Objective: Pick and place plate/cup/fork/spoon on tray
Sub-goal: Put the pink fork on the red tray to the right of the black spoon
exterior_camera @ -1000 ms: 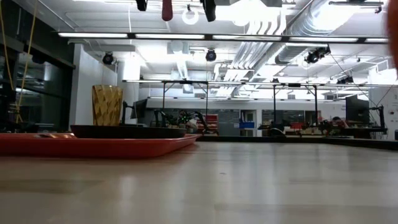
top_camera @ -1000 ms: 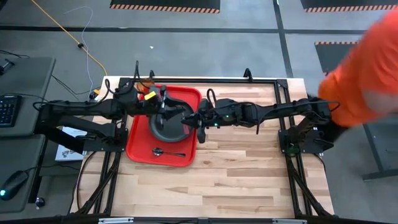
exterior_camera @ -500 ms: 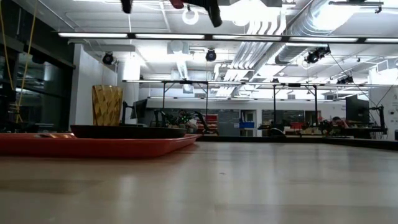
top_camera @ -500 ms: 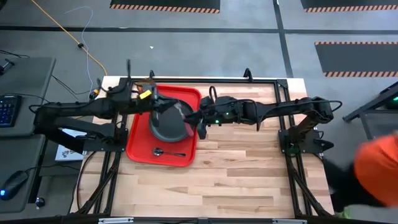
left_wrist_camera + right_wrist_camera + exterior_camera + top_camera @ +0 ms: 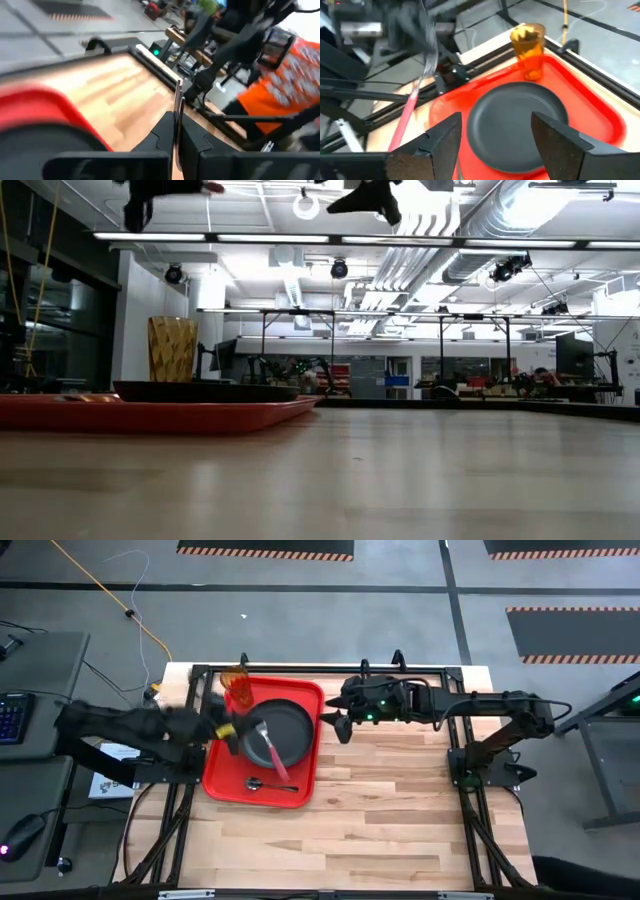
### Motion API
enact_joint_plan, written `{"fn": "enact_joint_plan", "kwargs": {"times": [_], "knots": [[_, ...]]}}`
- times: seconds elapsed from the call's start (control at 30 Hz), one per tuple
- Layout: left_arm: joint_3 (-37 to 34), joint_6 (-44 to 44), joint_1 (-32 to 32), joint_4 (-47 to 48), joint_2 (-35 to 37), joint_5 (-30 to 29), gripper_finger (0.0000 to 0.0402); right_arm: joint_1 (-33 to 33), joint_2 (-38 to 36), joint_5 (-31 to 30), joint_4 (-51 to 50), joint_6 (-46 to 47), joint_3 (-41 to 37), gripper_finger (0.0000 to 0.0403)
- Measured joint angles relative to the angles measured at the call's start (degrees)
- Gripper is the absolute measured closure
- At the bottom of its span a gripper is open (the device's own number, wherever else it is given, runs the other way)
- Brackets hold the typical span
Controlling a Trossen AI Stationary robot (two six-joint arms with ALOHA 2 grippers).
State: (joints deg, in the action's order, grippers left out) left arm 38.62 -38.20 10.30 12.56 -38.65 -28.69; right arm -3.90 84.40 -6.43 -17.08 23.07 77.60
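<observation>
The red tray (image 5: 222, 778) lies at the table's left. On it are the dark plate (image 5: 290, 725), the amber cup (image 5: 236, 688) at its far left corner and the spoon (image 5: 266, 784) near its front edge. My left gripper (image 5: 243, 732) is above the plate's left side, shut on the reddish fork (image 5: 274, 754). The fork slants out over the plate. My right gripper (image 5: 335, 726) stands open just off the tray's right edge, holding nothing. In its wrist view the plate (image 5: 520, 125) and cup (image 5: 529, 50) lie ahead. My left gripper pinches the fork's metal head between its two shut fingers. The fork runs along the fingers and sticks out past their tips. It is lifted clear of the plate, and its reddish free end (image 5: 284, 774) slants toward the table's near edge.
A black frame rail (image 5: 420, 670) runs along the table's far edge, and both arms' mounts stand at the sides. Bare wood (image 5: 390, 810) stretches right of and in front of the tray. A person in orange (image 5: 285, 85) shows beyond the table in the left wrist view.
Both grippers met over the plate with the fork between them. My right gripper has opened, let go of the fork and drawn back toward the table's right and far edges. My left gripper, with the fork, has pulled back toward the left edge, and the fork now slants.
</observation>
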Motion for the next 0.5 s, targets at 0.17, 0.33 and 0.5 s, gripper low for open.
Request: {"fn": "enact_joint_plan", "kwargs": {"times": [0.17, 0.33, 0.5], "knots": [[-13.4, -19.1, 17.3, -14.9, -3.5, -22.7, 0.0401, 0.0, -0.1, -1.8, -2.7, -1.0, 0.0, 0.0171], [-17.5, -39.0, 31.4, -18.9, -13.5, -48.3, 0.0401, -0.3, -0.1, -2.6, -3.8, -1.1, 0.0, 0.0171], [-17.5, -51.2, 35.4, -21.4, -24.5, -57.3, 0.0401, -1.4, -0.1, -2.4, -4.1, -1.1, 0.0, 0.0171]]}}
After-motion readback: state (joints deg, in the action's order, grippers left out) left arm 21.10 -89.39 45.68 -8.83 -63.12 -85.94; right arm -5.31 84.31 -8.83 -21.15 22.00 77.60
